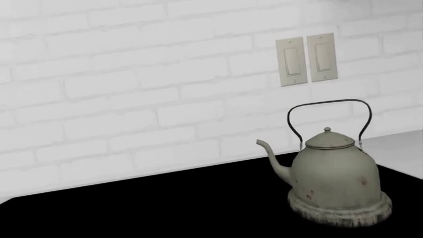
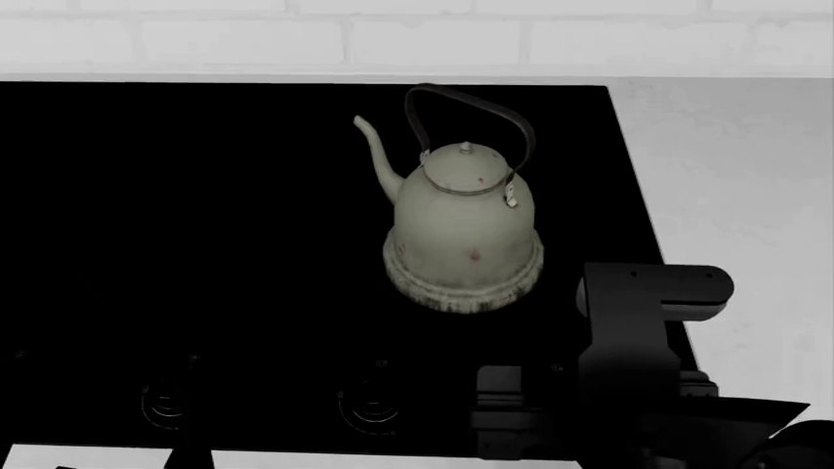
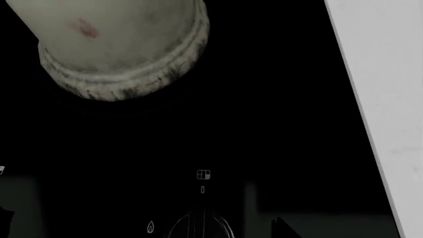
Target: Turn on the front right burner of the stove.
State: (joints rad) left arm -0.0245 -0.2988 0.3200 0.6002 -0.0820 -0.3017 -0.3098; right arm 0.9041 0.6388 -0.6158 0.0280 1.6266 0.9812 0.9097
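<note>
The stove is a glossy black glass cooktop filling most of the head view, with faint ring controls along its near edge. My right gripper hangs low over that row, near the stove's right end. In the right wrist view a ringed control lies right at the gripper, with a flame mark beside it and a small burner symbol beyond. The dark fingers blend into the glass, so how the jaws stand is unclear. A dark shape at the near left may be my left gripper.
A grey-green kettle with a wire handle stands on the stove's right half, just beyond my right gripper; it also shows in the left wrist view. A pale counter lies to the right. A white brick wall with two switches is behind.
</note>
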